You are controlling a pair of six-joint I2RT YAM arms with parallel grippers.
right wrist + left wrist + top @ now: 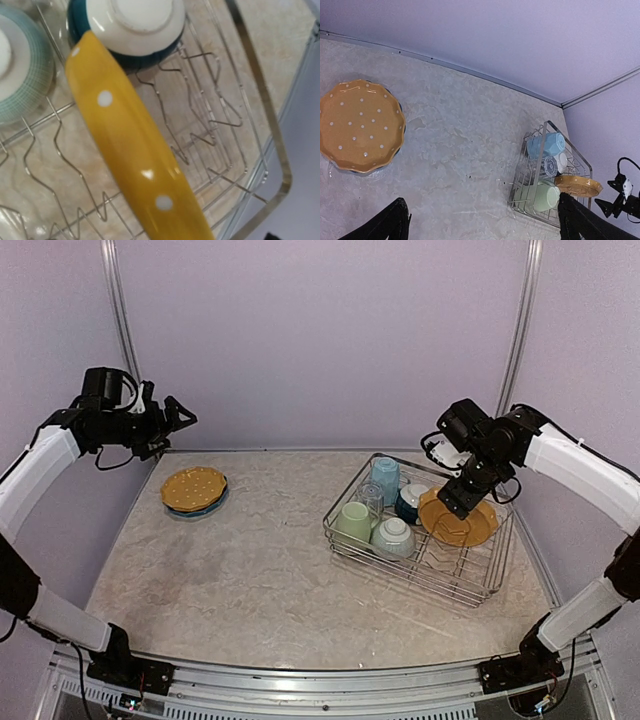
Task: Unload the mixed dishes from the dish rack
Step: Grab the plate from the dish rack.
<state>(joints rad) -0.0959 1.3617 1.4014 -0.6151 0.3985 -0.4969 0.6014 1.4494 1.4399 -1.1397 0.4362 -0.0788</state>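
My overhead view sits above and behind both arm bases, facing the far wall and tilted down. From that distance I get the whole bench, with the dotted plate far left and the dish rack on the right. My left wrist view hangs high over the far-left side, looking down and to the right, with the left pincer framing its lower edge. It shares that plate and the rack, small and well away, with the overhead. My right wrist view is very close, looking down into the rack's right end, and the rim of a yellow plate fills it. All three views share the rack.
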